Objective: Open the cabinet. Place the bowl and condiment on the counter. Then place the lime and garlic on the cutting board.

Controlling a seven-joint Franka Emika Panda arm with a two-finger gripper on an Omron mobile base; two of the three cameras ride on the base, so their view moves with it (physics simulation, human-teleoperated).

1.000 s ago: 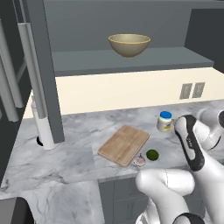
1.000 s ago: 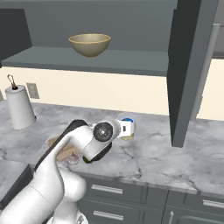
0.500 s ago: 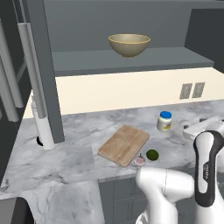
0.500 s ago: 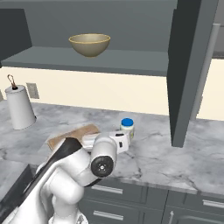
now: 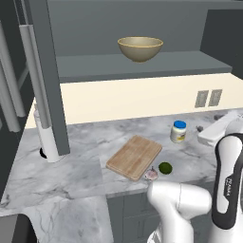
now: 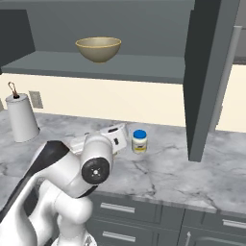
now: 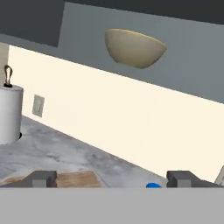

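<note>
Above the cutting board (image 5: 134, 156), the bowl (image 5: 140, 48) is sitting on the cabinet (image 5: 142, 66) shelf, while the tool (image 7: 112, 180) is standing wide open, gripping nothing.

The condiment (image 7: 153, 185) shows just its blue lid in the hand view, while the arm hides the cutting board (image 7: 74, 179) from the right base view.

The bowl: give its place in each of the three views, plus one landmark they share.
Left base view: the bowl sits on the cabinet shelf, upper centre.
Right base view: upper left, on the same shelf.
Hand view: top centre, tilted with the camera.
Shared landmark: the blue-lidded condiment on the counter, below and right of it.
</note>
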